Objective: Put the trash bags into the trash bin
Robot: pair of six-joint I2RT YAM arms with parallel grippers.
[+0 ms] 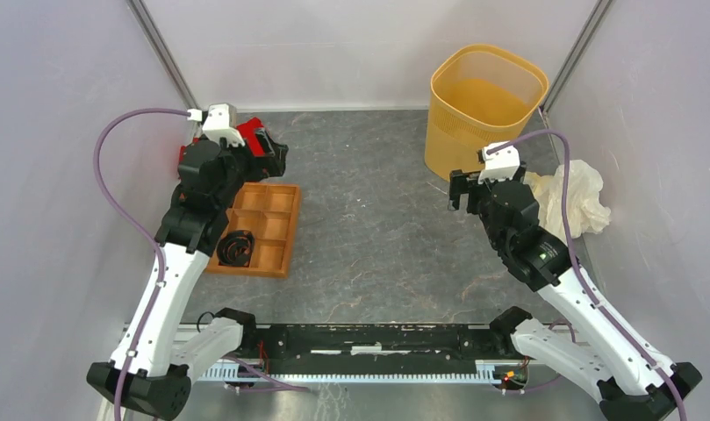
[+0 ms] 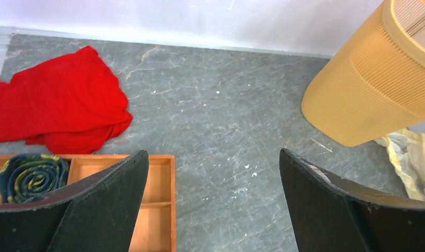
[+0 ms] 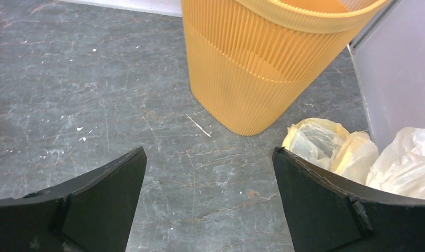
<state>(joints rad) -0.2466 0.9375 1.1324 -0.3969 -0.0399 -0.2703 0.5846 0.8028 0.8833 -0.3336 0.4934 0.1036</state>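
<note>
Table lies open between tray and trash bin; the wall crowds the trash bags.

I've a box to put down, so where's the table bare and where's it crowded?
Widest bare patch: the table's middle, between the orange tray and the trash bin. Also bare: the back strip from the red cloth to the bin. Crowded: by the right wall, where the trash bag lies.
</note>
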